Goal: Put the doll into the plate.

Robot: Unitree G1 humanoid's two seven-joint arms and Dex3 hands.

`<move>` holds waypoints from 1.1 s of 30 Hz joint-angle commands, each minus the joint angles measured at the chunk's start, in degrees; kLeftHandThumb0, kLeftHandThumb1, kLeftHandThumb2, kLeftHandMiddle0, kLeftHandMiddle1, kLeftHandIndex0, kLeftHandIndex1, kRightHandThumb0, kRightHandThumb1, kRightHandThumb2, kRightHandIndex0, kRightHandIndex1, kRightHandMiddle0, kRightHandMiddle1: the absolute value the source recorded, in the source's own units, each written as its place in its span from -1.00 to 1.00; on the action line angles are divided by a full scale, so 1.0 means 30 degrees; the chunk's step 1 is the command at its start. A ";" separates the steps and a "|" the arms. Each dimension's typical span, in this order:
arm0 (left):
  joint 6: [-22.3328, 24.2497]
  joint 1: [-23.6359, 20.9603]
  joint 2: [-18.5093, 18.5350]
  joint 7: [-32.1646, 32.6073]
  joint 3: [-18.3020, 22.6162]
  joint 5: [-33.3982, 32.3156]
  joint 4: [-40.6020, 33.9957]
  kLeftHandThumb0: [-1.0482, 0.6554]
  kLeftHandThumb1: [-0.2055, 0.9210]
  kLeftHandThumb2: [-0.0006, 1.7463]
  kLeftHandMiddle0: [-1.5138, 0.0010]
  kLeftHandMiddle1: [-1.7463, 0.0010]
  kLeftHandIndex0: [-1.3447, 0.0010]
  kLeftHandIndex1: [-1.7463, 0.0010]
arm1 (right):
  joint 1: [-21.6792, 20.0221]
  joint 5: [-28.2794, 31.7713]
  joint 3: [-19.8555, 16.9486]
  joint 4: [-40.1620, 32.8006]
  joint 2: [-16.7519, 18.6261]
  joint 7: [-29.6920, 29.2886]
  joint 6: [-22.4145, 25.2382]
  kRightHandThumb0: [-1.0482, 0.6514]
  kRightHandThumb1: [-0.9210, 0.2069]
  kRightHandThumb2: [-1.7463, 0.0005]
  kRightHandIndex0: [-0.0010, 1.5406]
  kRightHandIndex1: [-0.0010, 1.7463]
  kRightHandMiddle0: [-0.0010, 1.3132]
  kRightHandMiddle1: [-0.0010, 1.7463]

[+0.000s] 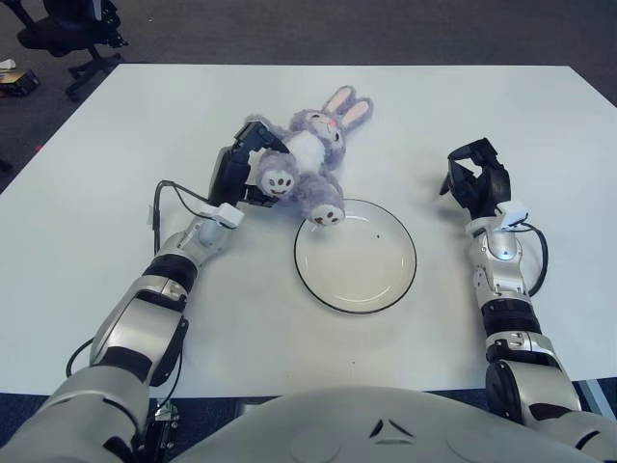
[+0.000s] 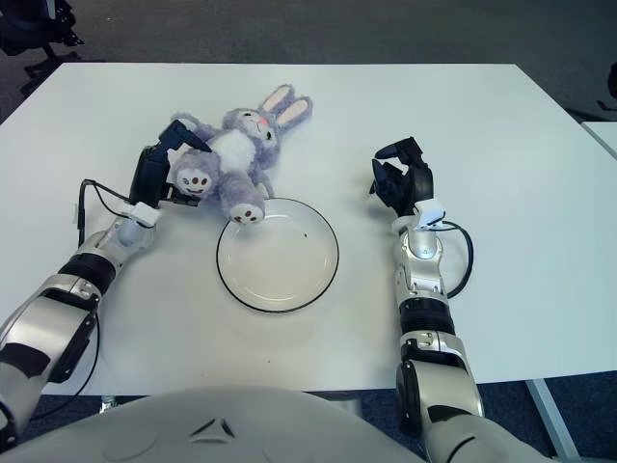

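Observation:
A grey-purple bunny doll [image 1: 310, 152] lies on the white table [image 1: 482, 106] just behind a white, dark-rimmed plate [image 1: 362, 265]. Its ears point to the far right. One foot [image 1: 326, 214] hangs over the plate's far-left rim. My left hand [image 1: 239, 172] is at the doll's left side, its fingers curled around the other leg next to the foot with the paw print [image 1: 278, 180]. My right hand [image 1: 477, 181] shows to the right of the plate with relaxed fingers, holding nothing.
A black office chair [image 1: 72, 24] stands on the dark carpet beyond the table's far-left corner. The table's near edge runs just above my torso [image 1: 386, 424].

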 commanded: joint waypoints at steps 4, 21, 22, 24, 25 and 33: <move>0.0231 0.1015 -0.1682 -0.4645 0.0456 -0.4384 0.0718 0.23 -0.28 0.66 0.11 -1.00 0.23 -0.95 | 0.2021 -0.0615 0.0500 0.0927 0.0628 -0.0149 0.0929 -0.19 -1.00 0.58 0.19 1.00 -0.44 0.82; 0.6826 0.0269 -0.3811 -1.9904 0.4598 -1.5201 -0.1655 0.23 -0.31 0.68 0.09 -1.00 0.23 -0.96 | 0.1763 -0.1450 0.1069 -0.0468 -0.0089 -0.0202 0.2815 -0.19 -1.00 0.59 0.16 1.00 -0.43 0.81; 0.6816 0.0093 -0.4069 -2.0076 0.4894 -1.5305 -0.1506 0.23 -0.31 0.68 0.09 -1.00 0.23 -0.96 | 0.1560 -0.1947 0.1345 -0.0699 -0.0423 -0.0176 0.2740 -0.19 -1.00 0.59 0.16 1.00 -0.43 0.81; 0.6856 -0.0164 -0.4450 -2.0609 0.5478 -1.5520 -0.1282 0.23 -0.33 0.70 0.07 -1.00 0.22 -0.97 | 0.1316 -0.2563 0.1711 -0.1007 -0.0851 -0.0159 0.2661 -0.19 -1.00 0.59 0.14 0.98 -0.42 0.80; 0.6881 -0.0302 -0.4625 -2.0922 0.5777 -1.5590 -0.1165 0.23 -0.34 0.71 0.07 -1.00 0.22 -0.97 | 0.1157 -0.2946 0.1891 -0.1106 -0.1042 -0.0234 0.2588 -0.19 -1.00 0.60 0.14 0.98 -0.42 0.80; 0.7042 -0.0892 -0.5386 -2.3188 0.7937 -1.5605 -0.0512 0.23 -0.37 0.73 0.05 -1.00 0.22 -0.98 | 0.0557 -0.4429 0.2467 -0.0866 -0.1575 -0.0854 0.1769 -0.19 -1.00 0.63 0.08 0.93 -0.37 0.76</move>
